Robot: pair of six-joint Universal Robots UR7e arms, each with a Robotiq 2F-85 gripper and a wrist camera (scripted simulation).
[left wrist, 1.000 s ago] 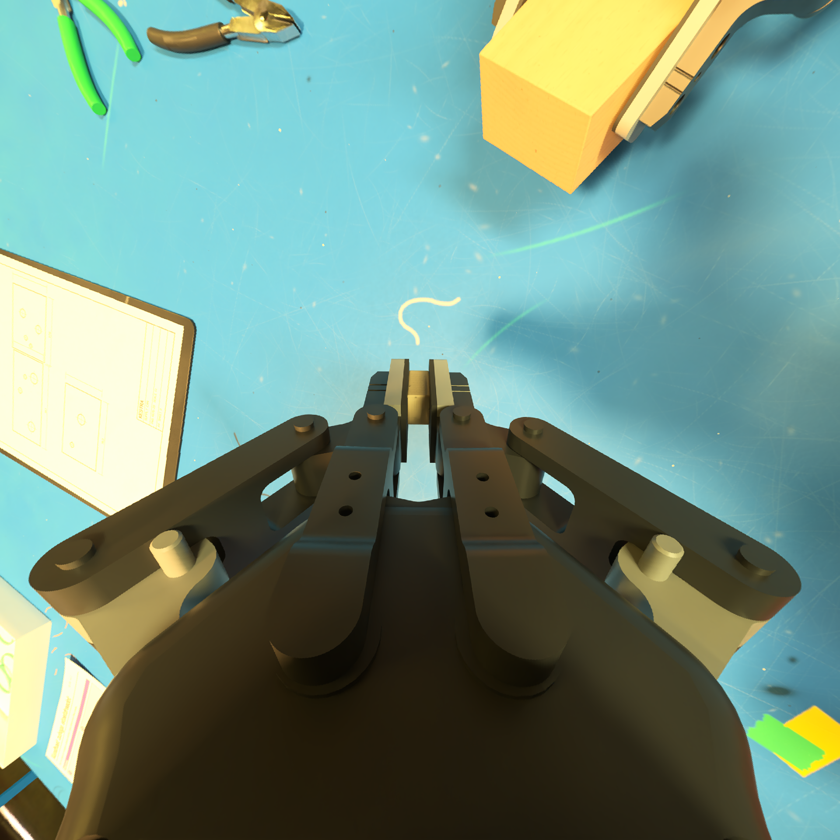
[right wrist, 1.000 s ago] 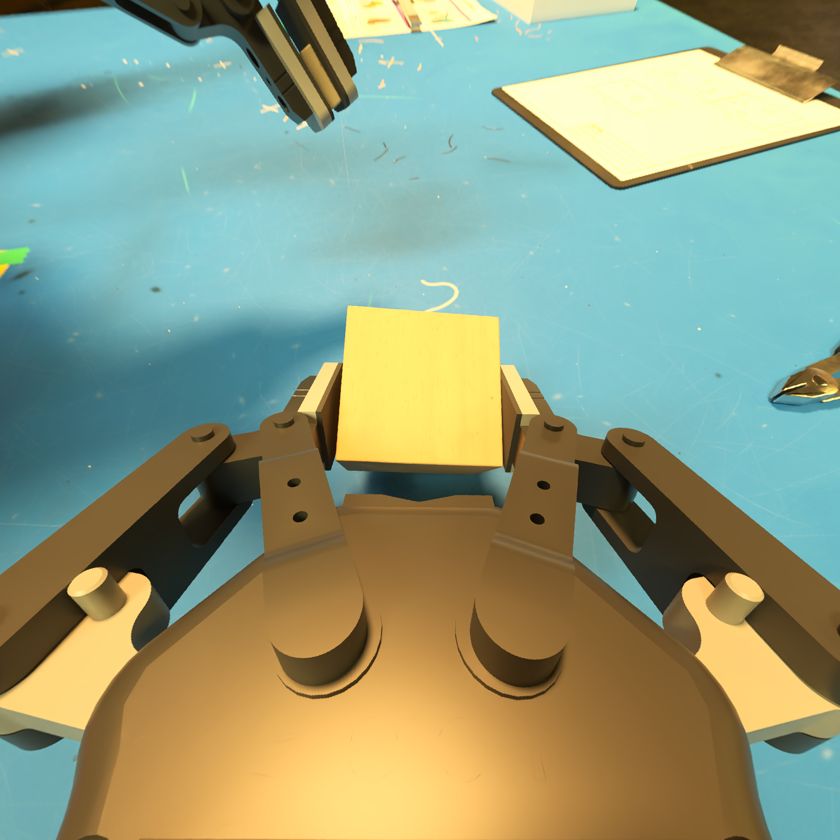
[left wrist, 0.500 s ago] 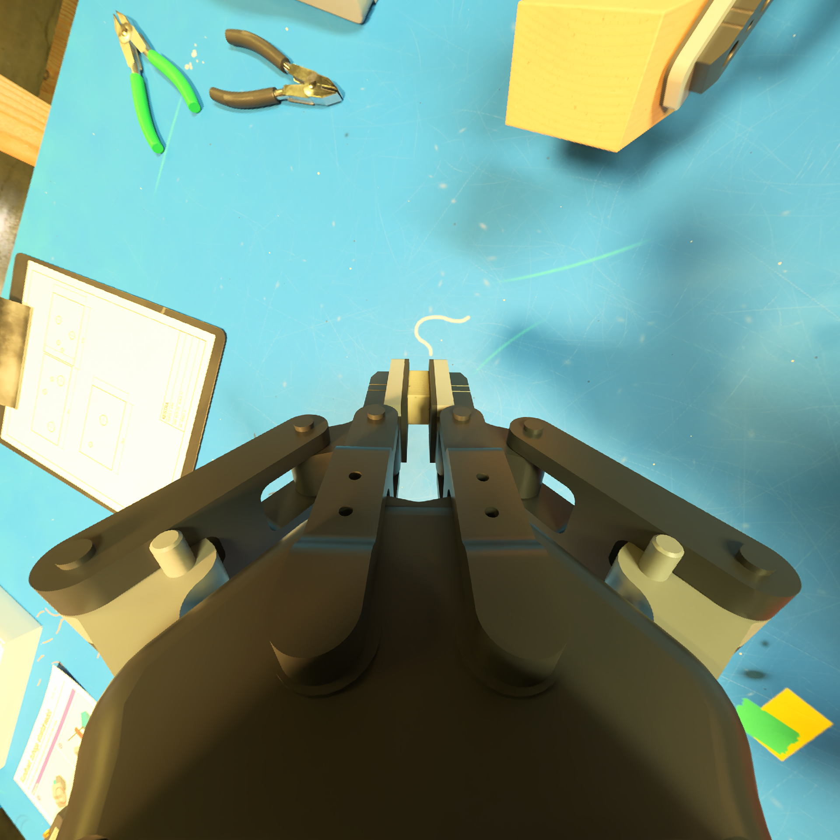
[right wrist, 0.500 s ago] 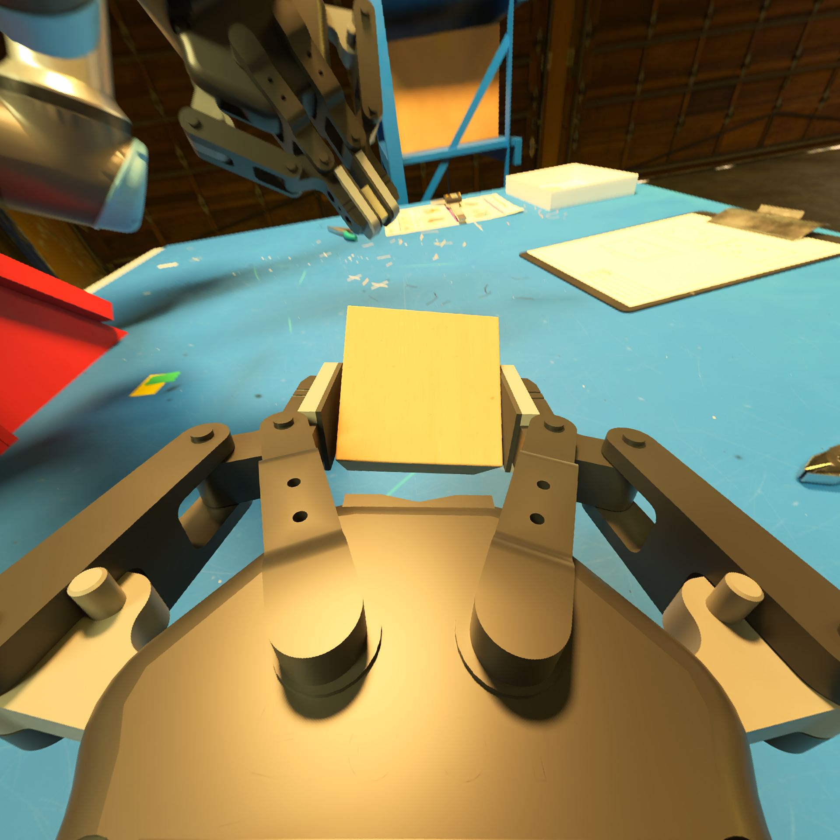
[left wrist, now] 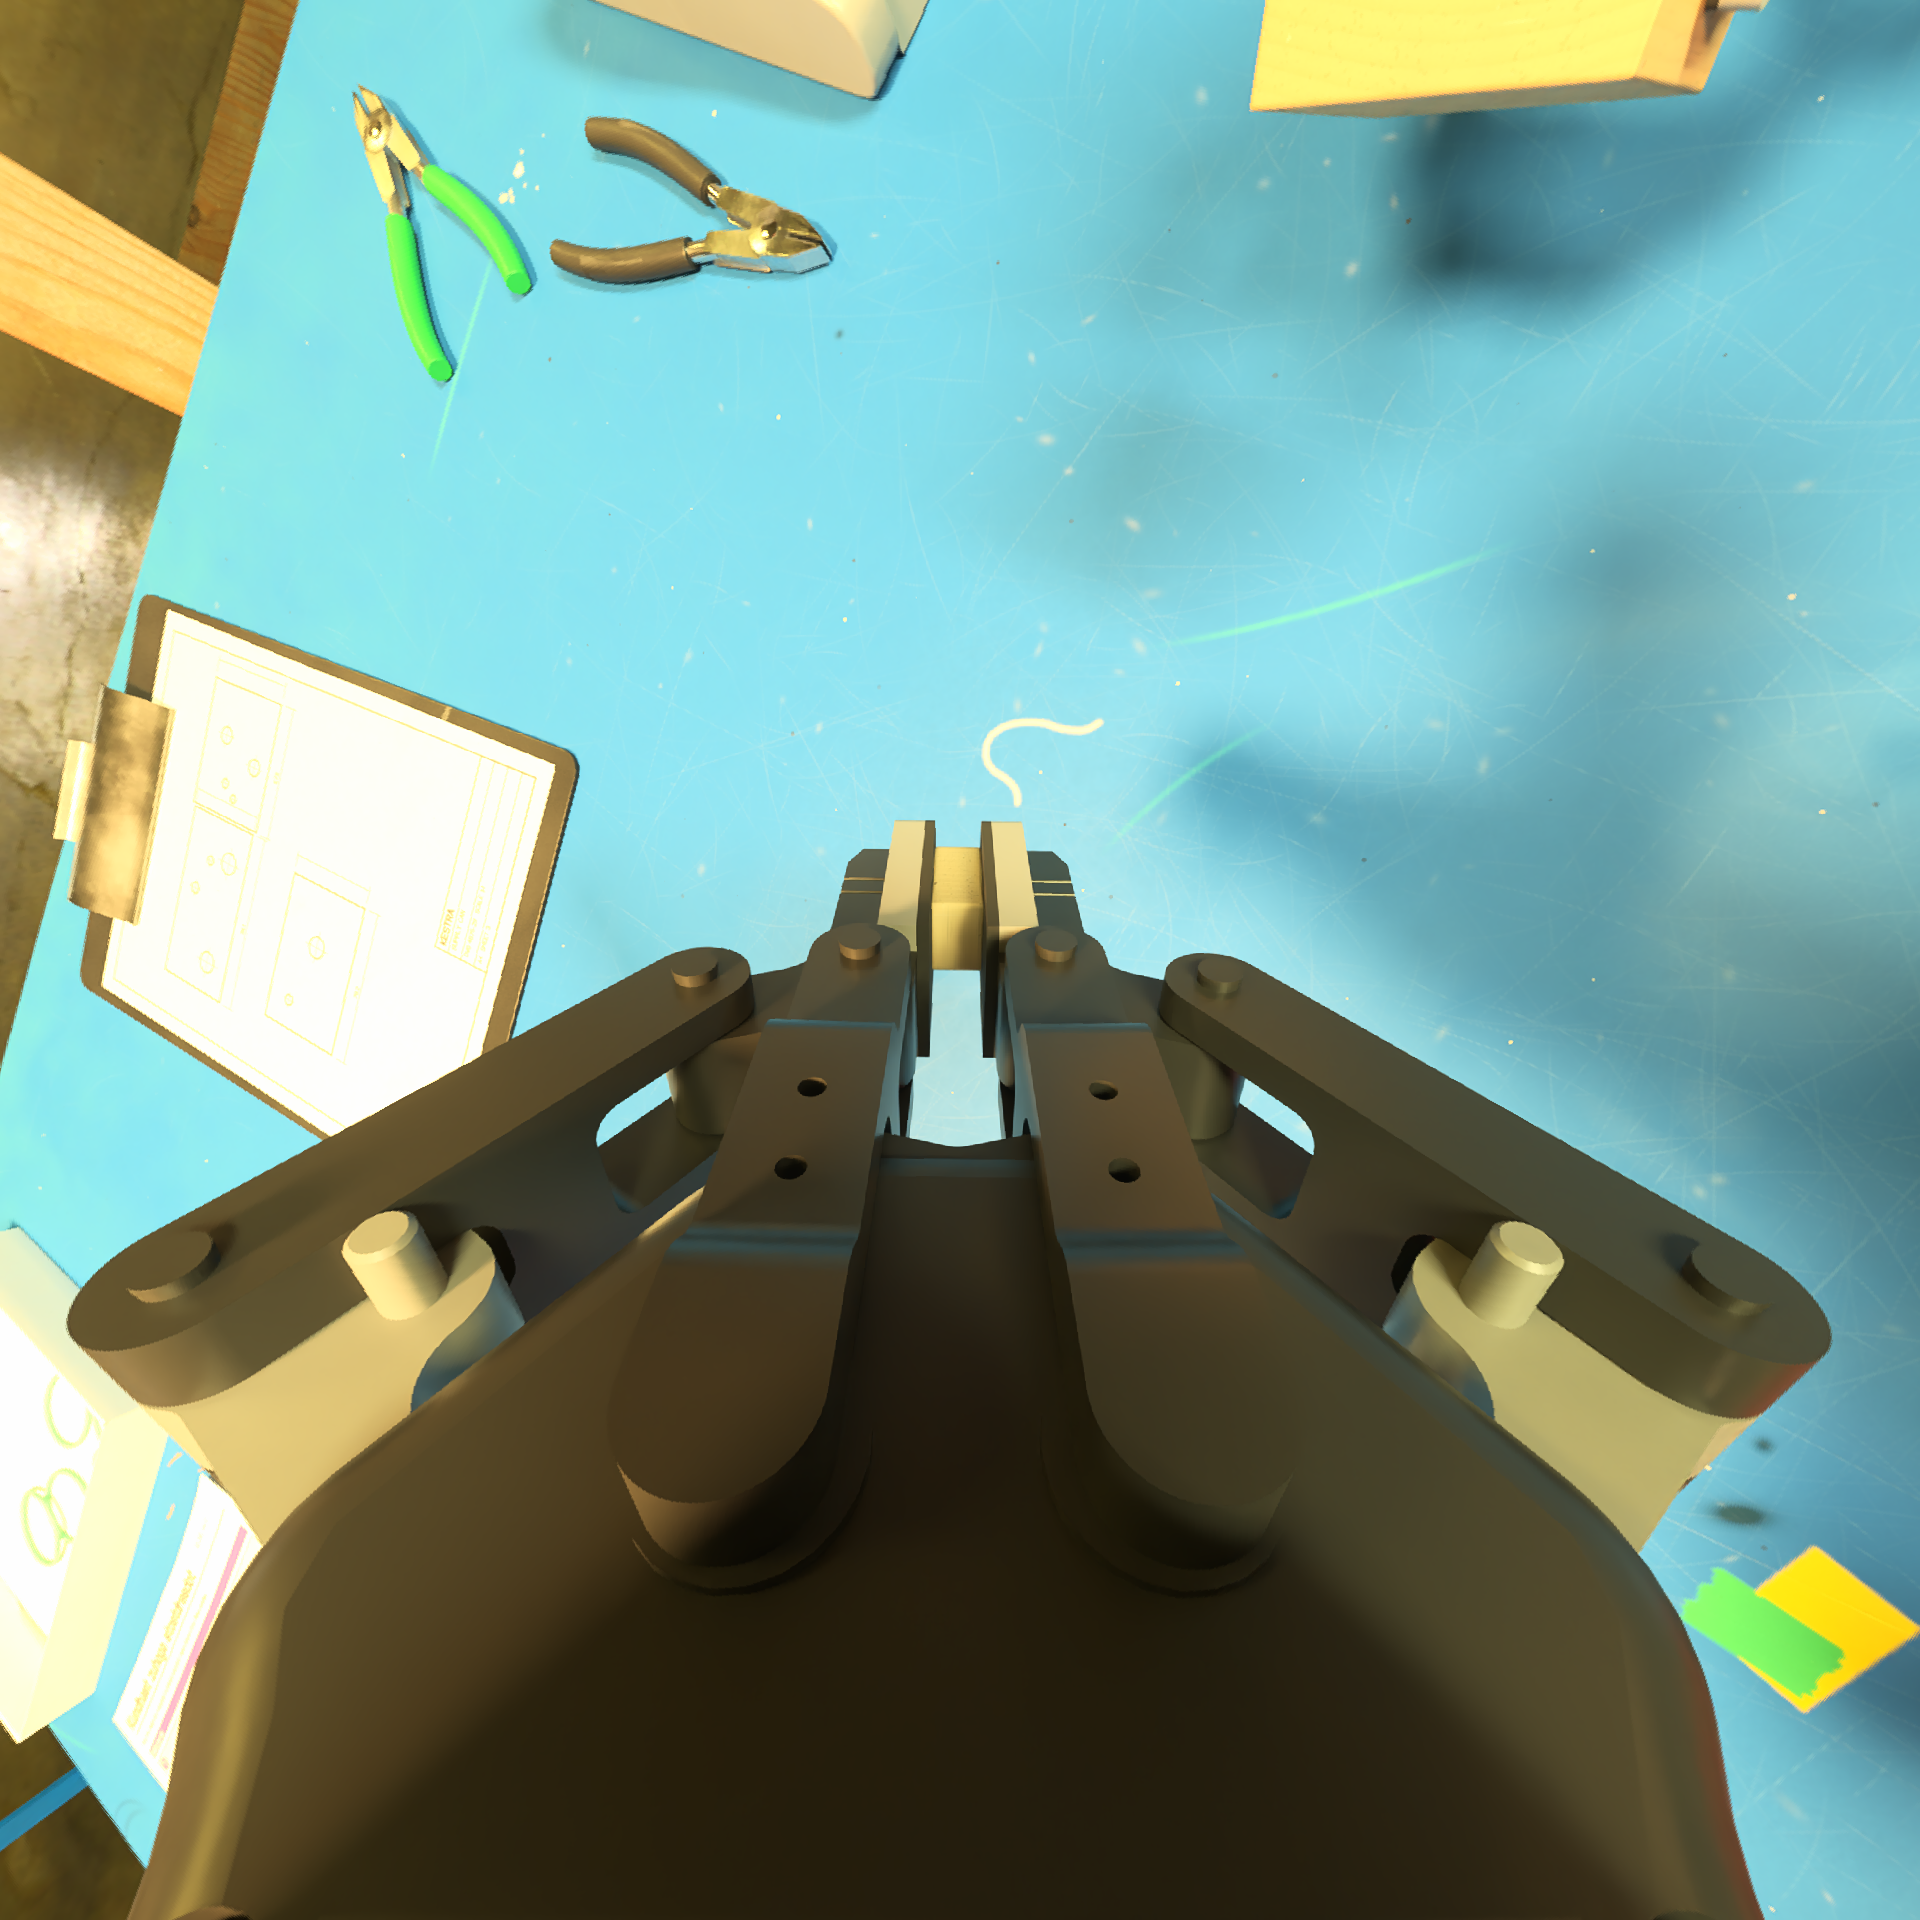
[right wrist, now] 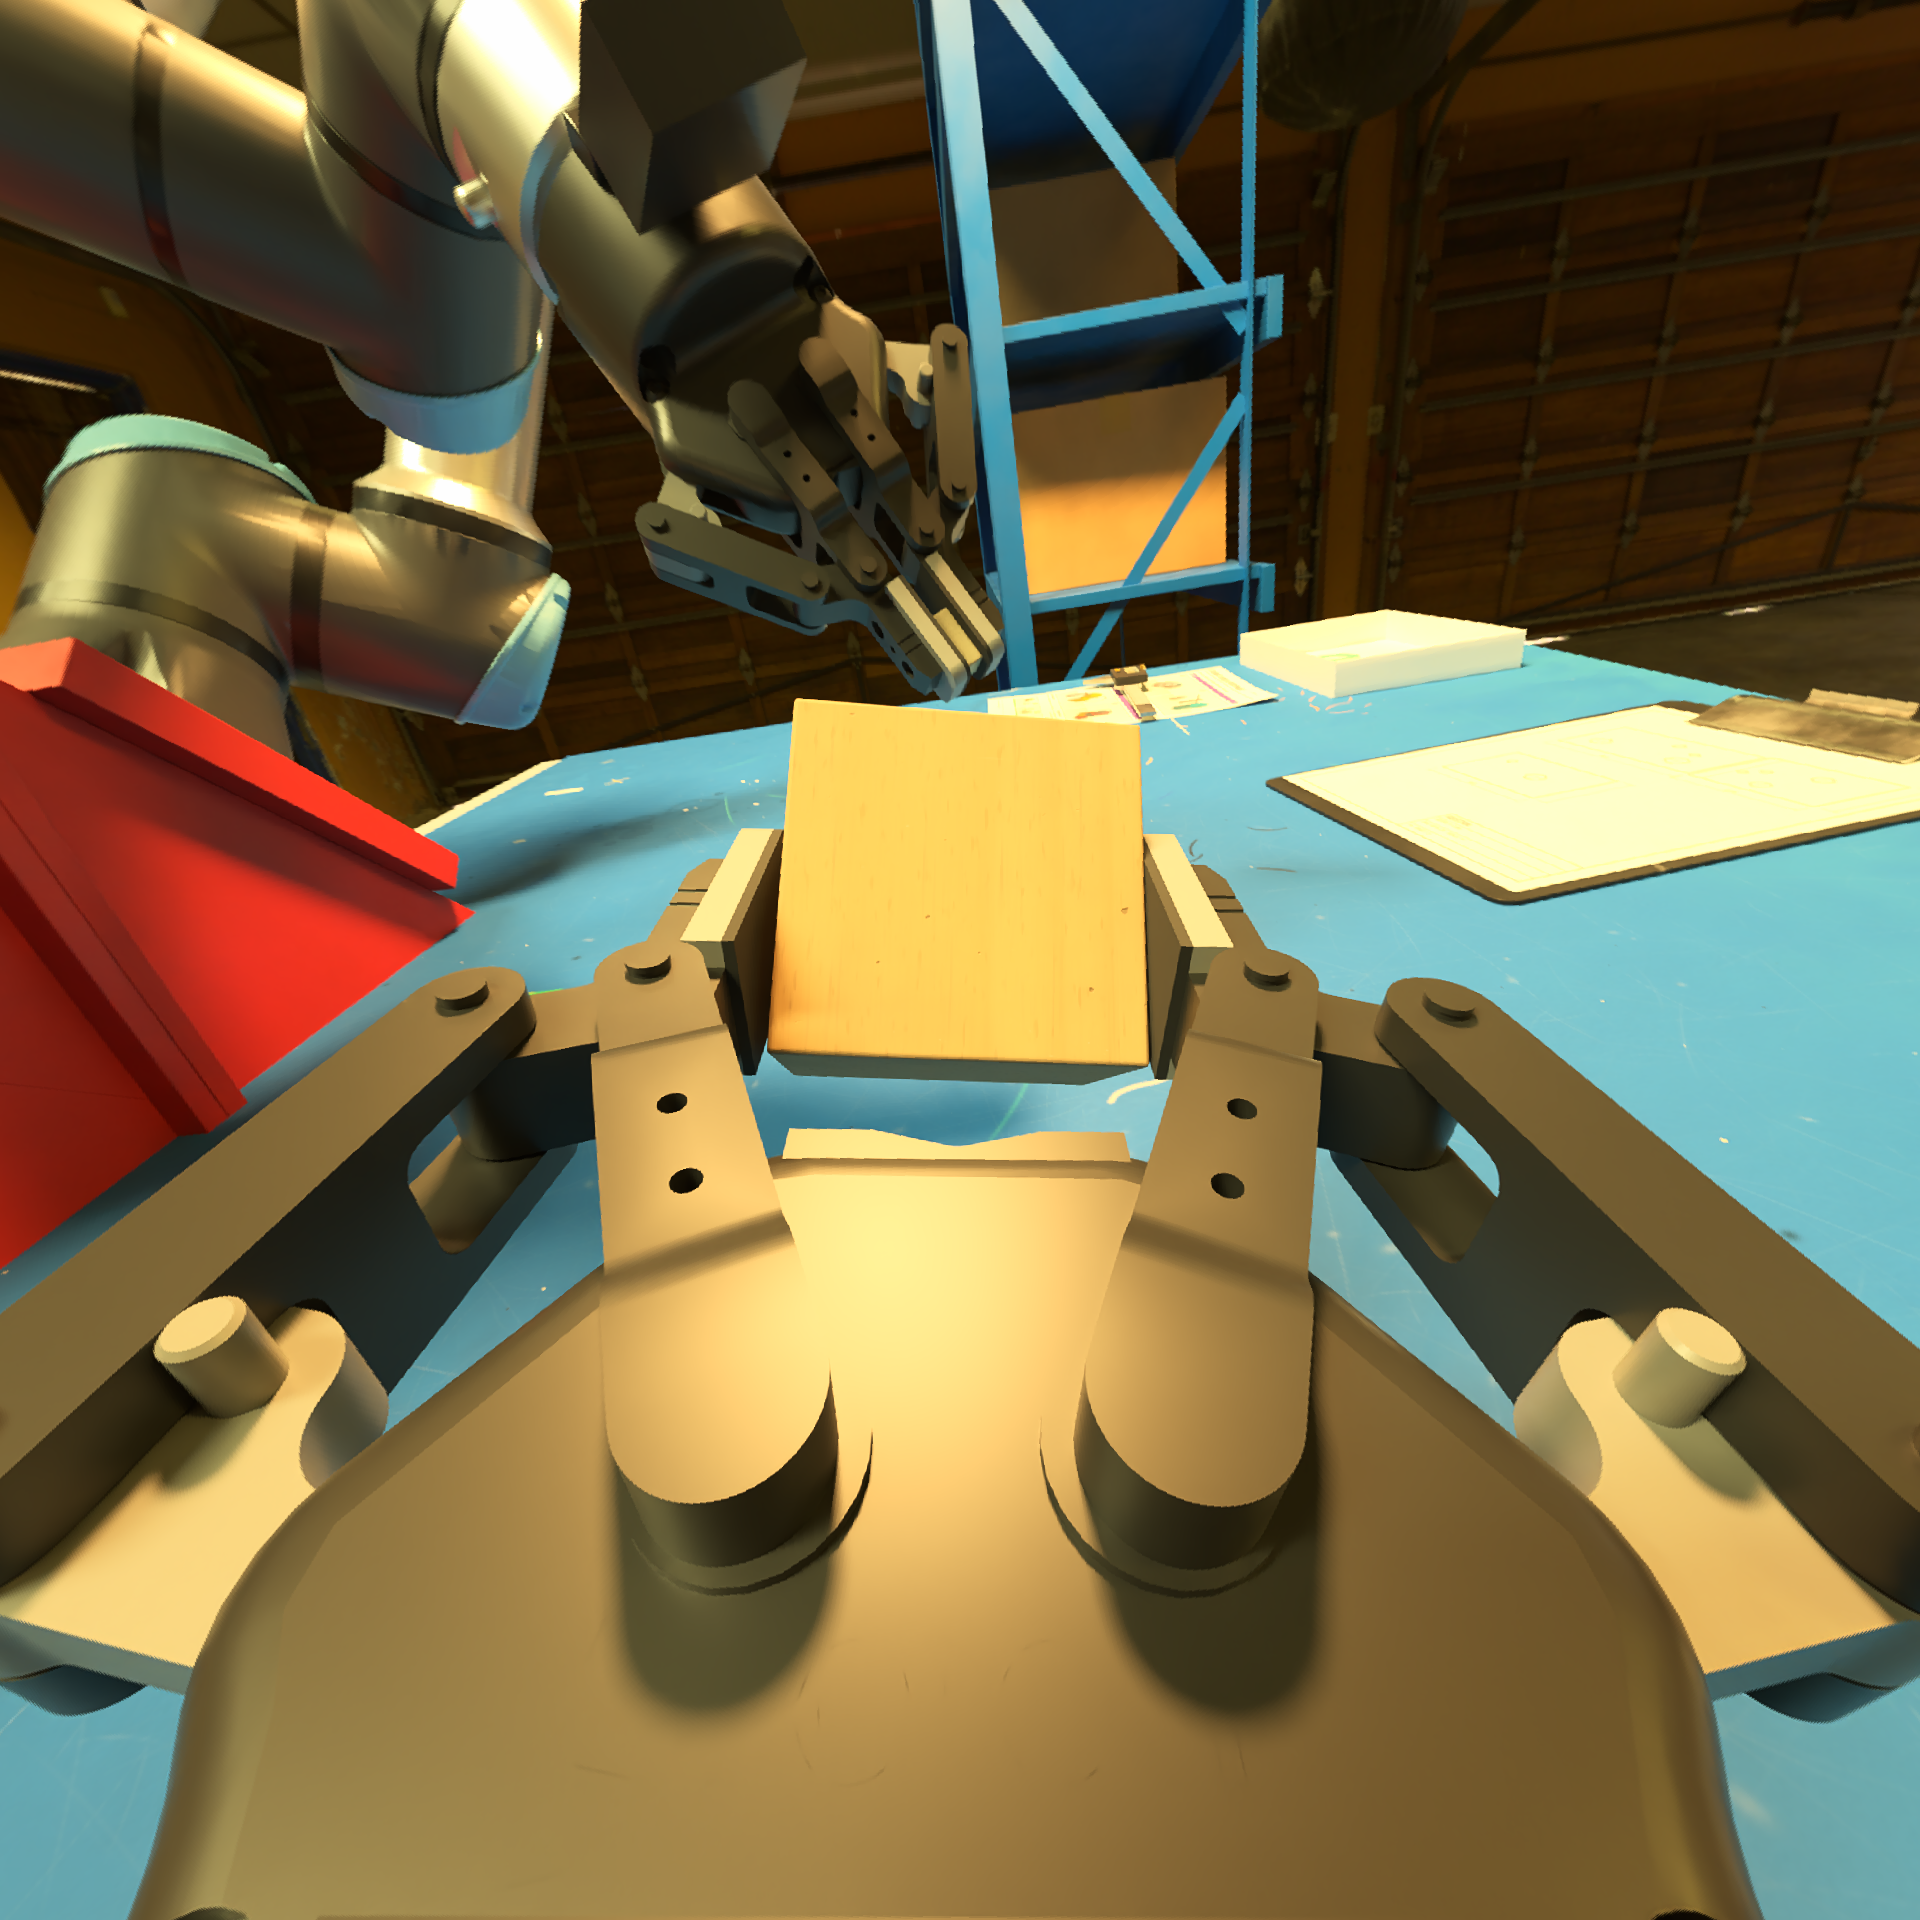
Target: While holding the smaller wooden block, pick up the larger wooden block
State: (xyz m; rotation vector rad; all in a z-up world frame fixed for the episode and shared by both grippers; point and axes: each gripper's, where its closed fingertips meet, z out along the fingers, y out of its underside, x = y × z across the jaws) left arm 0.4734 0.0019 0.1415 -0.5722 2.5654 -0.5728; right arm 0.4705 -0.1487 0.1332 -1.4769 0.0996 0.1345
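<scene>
My left gripper (left wrist: 957, 831) is shut on the smaller wooden block (left wrist: 957, 904), a small pale cube held high above the blue table (left wrist: 1039, 468). My right gripper (right wrist: 961, 862) is shut on the larger wooden block (right wrist: 961, 894), a light tan block held clear of the table between both pads. The larger block also shows at the top right edge of the left wrist view (left wrist: 1455, 52). The left gripper (right wrist: 951, 639) with the small block shows beyond it in the right wrist view, raised in the air.
A clipboard (left wrist: 312, 883) lies at the left in the left wrist view, at the right in the right wrist view (right wrist: 1610, 800). Green-handled pliers (left wrist: 416, 229) and grey-handled cutters (left wrist: 696, 223) lie far left. A red bin (right wrist: 156, 914) stands left of the right gripper. A white box (right wrist: 1382, 649) and a yellow note (left wrist: 1808, 1621) lie on the table.
Both grippers have risen with their blocks. The right wrist view has tilted up from the table to show the left arm and the background. The larger block has slid toward the left view's top edge.
</scene>
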